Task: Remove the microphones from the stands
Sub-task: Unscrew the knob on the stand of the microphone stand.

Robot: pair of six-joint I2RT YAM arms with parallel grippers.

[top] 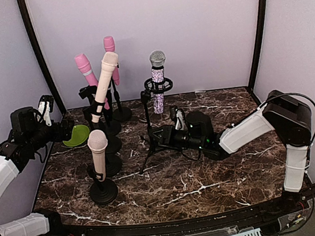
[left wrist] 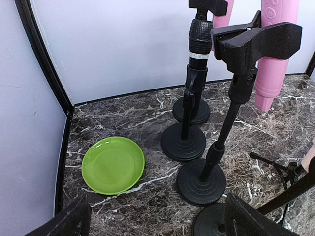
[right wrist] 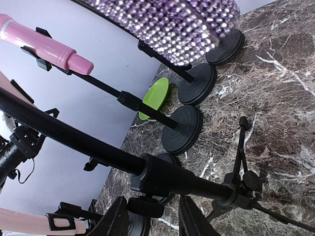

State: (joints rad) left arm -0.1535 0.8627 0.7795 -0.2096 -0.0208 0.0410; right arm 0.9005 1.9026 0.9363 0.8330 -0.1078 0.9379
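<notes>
While the sparkly purple microphone (top: 158,89) sits upright in the ring at the top of its tripod stand (top: 148,119), near the middle of the tabletop (top: 211,180), the right pincer (top: 158,134) reaches in low from the right side. In the right wrist view its two fingers (right wrist: 115,221) sit on either side of the stand's black pole, by a thick collar low down. The gap between them is small. The pictures do not show if they squeeze the pole or only sit next to it.

The left pincer (top: 65,128) is at the far left, near the green plate (top: 78,136) and well apart from the sparkly purple microphone. Its fingers are spread wide and it holds nothing.

This looks like the first step. The right arm seems to be getting hold of the stand so that it does not tip. The microphone is not out of the ring yet.

Next, the right pincer likely needs a firm hold on the pole. Then the left pincer would have to go to the right, past the pink microphones (top: 85,69) and the cream microphones (top: 105,78) on their round stands, without bumping them. It should close on the sparkly body under the silver head. Then it should lift straight up so the microphone slides out of the ring.
</notes>
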